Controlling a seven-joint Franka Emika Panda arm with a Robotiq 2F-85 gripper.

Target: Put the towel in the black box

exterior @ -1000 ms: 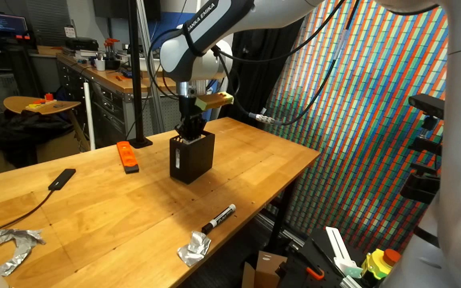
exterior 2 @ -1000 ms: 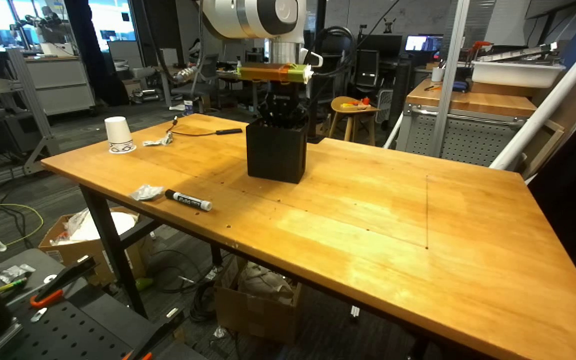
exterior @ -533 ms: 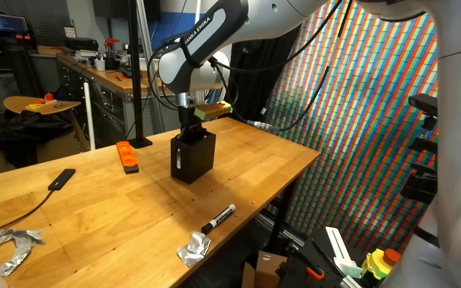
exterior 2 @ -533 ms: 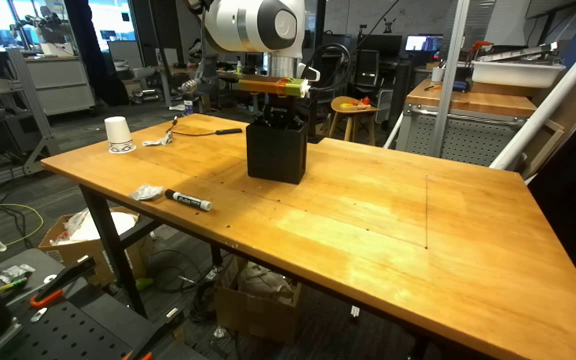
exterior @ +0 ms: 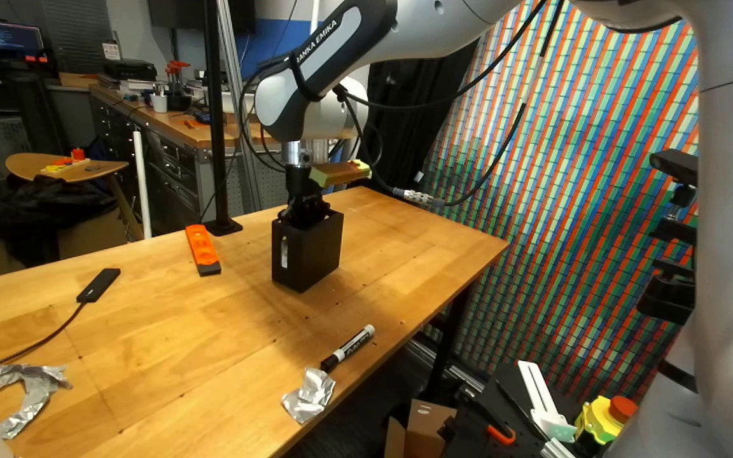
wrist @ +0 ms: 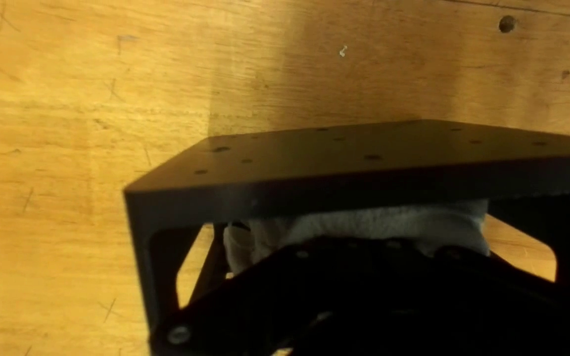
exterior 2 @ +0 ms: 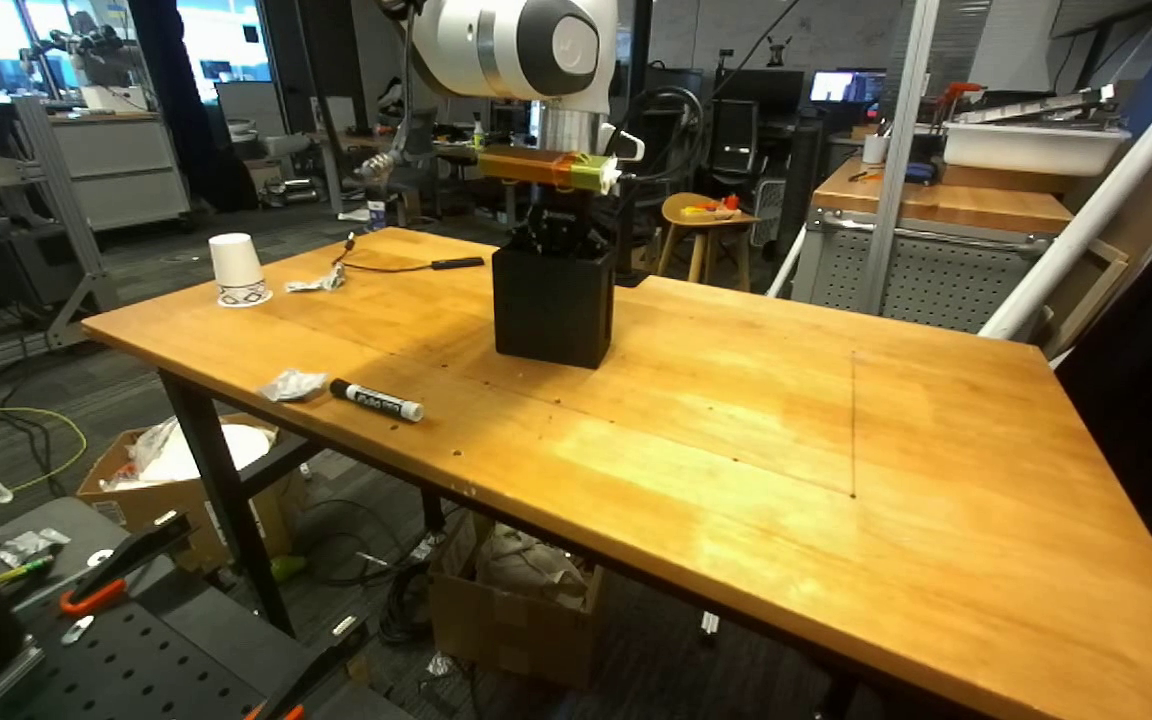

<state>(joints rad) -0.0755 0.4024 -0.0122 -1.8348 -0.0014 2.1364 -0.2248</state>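
Cluttered workbench (exterior: 163, 143) beyond, wooden table (exterior 2: 686, 430), black box (exterior 2: 551, 308) with towel (wrist: 389, 222) inside, hand (exterior 2: 558, 236) closed within, any grip hidden

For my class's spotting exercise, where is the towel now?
In the wrist view, the towel shows below and right of centre, inside the black box, next to its hole-dotted wall.

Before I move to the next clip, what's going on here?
A robot arm reaches down into the black box on the wooden table, its jaws shut. The white towel is already inside the box, partly visible in the wrist view. Whether the jaws pinch the towel is hidden.
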